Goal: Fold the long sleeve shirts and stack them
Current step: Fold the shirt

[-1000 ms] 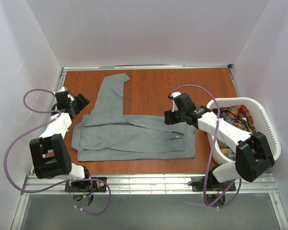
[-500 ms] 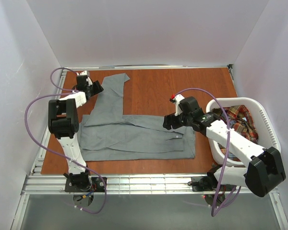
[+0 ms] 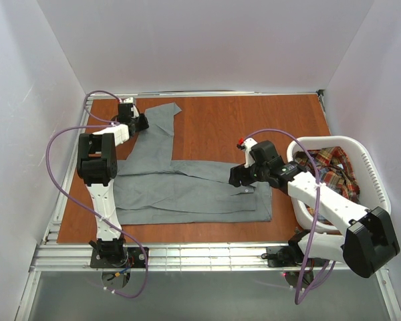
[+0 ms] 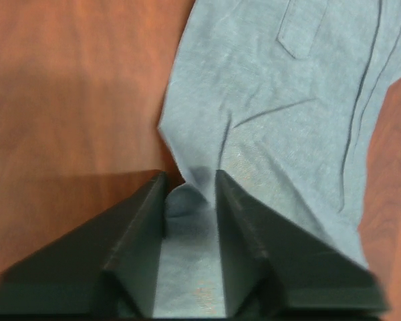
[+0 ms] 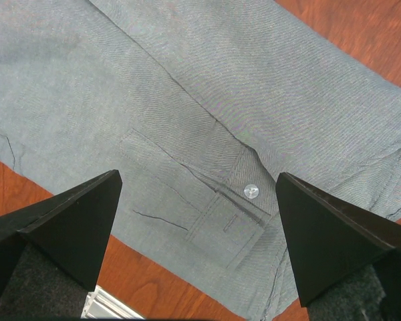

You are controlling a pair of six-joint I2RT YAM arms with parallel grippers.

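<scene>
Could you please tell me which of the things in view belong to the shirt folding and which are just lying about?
Part of the job:
plain grey cloth long sleeve shirt, lying flat
red, navy and yellow plaid cloth shirt, bunched up

Just lying about:
white slotted plastic laundry basket, holding the plaid shirt
brown wooden table

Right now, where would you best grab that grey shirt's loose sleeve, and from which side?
Take the grey shirt by its outstretched sleeve, near the far end at its left edge, coming down from above. It lies flat on the table, so only a pinched-up fold gives the jaws something to bite. The left gripper straddles such a pucker there.
</scene>
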